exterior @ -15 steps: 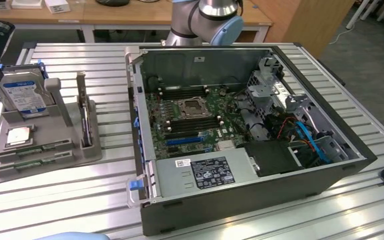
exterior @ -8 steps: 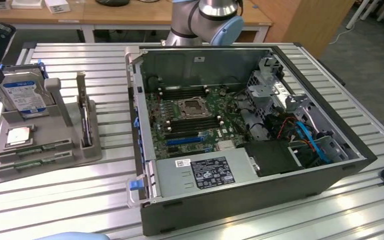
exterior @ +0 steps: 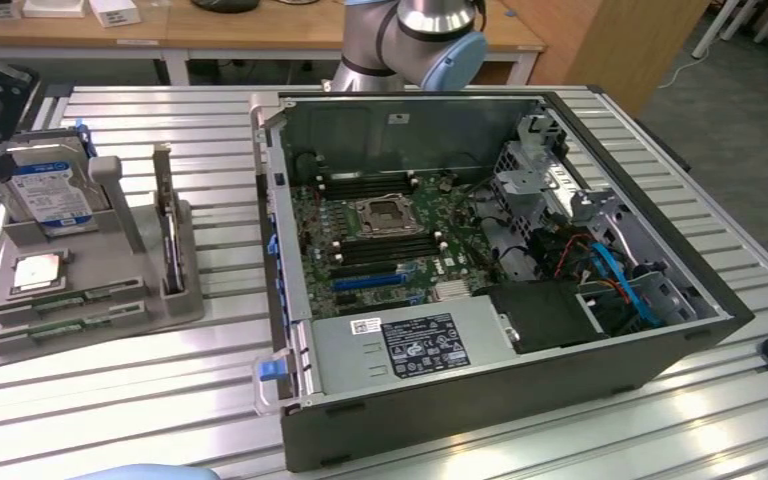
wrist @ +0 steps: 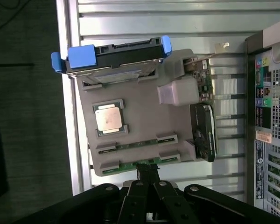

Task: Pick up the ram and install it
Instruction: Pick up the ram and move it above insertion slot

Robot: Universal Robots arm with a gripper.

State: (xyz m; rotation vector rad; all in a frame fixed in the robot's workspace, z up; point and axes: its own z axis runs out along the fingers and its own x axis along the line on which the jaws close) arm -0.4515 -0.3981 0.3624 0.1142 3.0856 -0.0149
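Note:
Two green ram sticks lie in slots of the grey holder tray [exterior: 91,340], one [exterior: 75,297] beside the other [exterior: 71,325]. The wrist view looks down on that tray [wrist: 140,105], with one ram [wrist: 136,145] further in and the other ram [wrist: 140,163] at the tray's edge. My gripper [wrist: 147,173] is shut with nothing between its fingers. It hangs well above the tray, and its tips line up with the edge ram.
The tray also holds a blue-labelled hard drive [exterior: 51,190], a square silver CPU [exterior: 37,272] and an upright card [exterior: 168,230]. The open computer case [exterior: 704,300] lies at the exterior view's right, motherboard [exterior: 384,250] exposed. The arm's base [exterior: 404,40] stands behind it.

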